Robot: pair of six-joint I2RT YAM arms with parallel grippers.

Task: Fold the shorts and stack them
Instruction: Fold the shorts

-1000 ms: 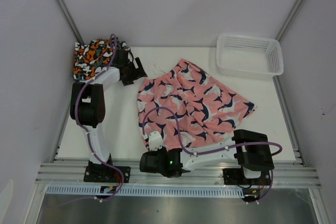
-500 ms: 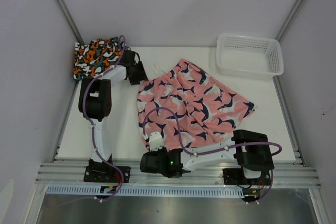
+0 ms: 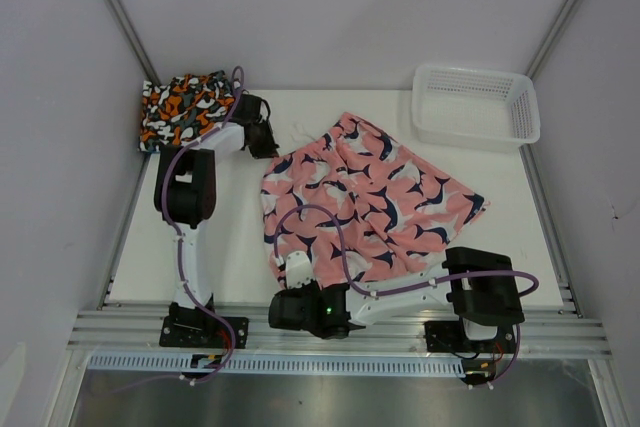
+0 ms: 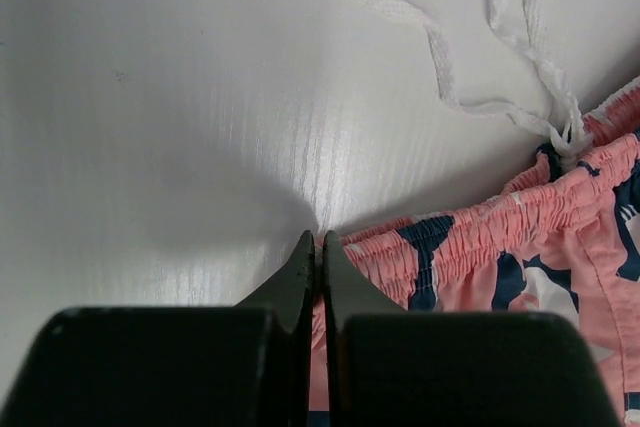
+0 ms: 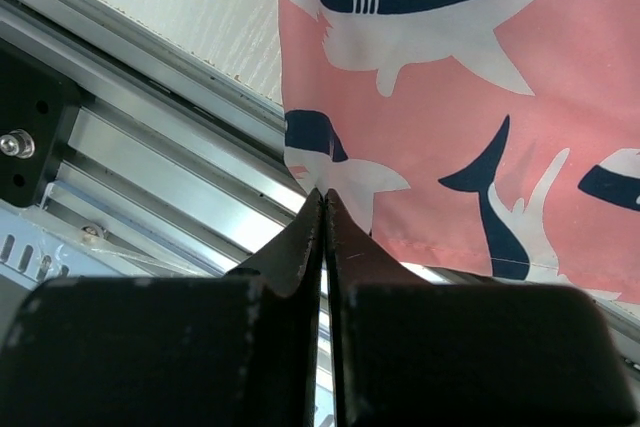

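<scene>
Pink shorts (image 3: 370, 197) with navy and white shark shapes lie spread flat mid-table. My left gripper (image 3: 268, 147) is at their back left corner, shut on the end of the elastic waistband (image 4: 440, 247), with pink fabric pinched between the jaws (image 4: 321, 237). The white drawstring (image 4: 440, 57) trails loose on the table. At the front edge my right gripper (image 3: 288, 265) is shut on the near left hem corner (image 5: 340, 172), which lies over the aluminium rail. Folded orange, black and white camouflage shorts (image 3: 180, 107) sit at the back left corner.
A white mesh basket (image 3: 476, 107) stands at the back right. The aluminium rail (image 3: 400, 332) runs along the near edge. Grey walls close in both sides and the back.
My left gripper has shifted slightly and dipped down to the pink shorts' waistband corner and closed on it. The right arm has not moved.
</scene>
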